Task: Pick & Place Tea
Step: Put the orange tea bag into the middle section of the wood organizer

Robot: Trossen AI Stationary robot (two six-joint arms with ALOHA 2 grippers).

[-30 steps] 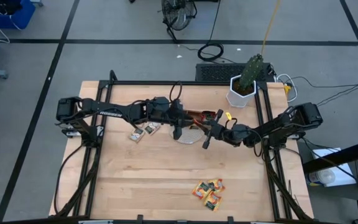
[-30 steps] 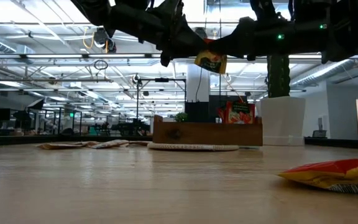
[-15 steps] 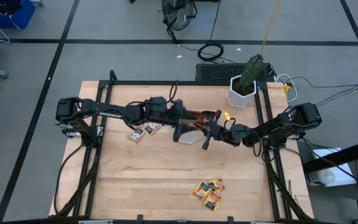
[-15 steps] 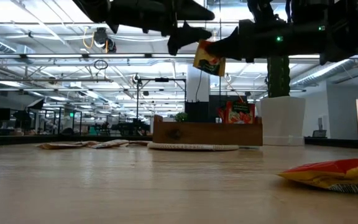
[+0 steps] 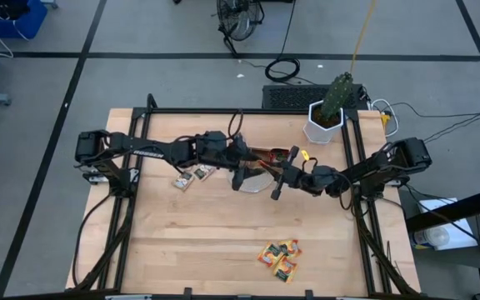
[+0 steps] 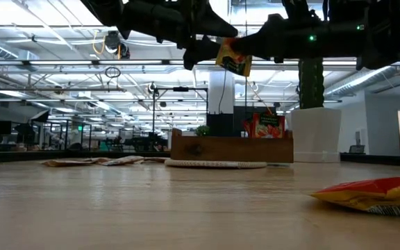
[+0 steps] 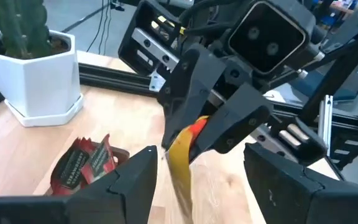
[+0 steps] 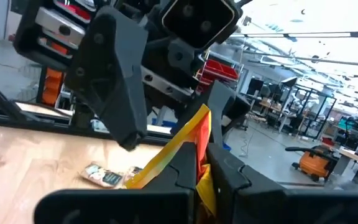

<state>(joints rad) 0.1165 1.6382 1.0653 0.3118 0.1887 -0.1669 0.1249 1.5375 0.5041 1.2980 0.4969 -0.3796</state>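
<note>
1. The room behind was a wide open-plan hall under strip lights; the work surface was a pale wooden table (image 5: pixel 223 242) in a black frame.

2. Nearest in the low view, a heap of orange-yellow sachets (image 6: pixel 373 194) lay on the table's front edge, well apart from everything else.

3. Further back, up in the air over the middle of the table, the two arms met. The right gripper (image 8: pixel 199 163) was clenched on one orange-yellow sachet (image 6: pixel 233 58), which hung edge-down from it.

4. The left gripper (image 7: pixel 197 180) was opening: a second before it was only partly open, and now its jaws stood wide on either side of that same sachet without touching. That reads as a hand-over about to happen, from right to left, the sachet still carried by the right arm alone.

5. Behind the arms lay a round pale mat (image 6: pixel 215 164), and behind that stood the wooden tray (image 6: pixel 214 147) with red sachets (image 6: pixel 268 126) upright in one compartment.

6. To the left, pale beige sachets (image 5: pixel 188 177) rested flat on the table, unsorted.

7. Farthest back stood a white pot (image 5: pixel 323 123) with a cactus.

8. Judged from this, the held sachet remained to be carried to the tray; most of the sorting was undone.
</note>
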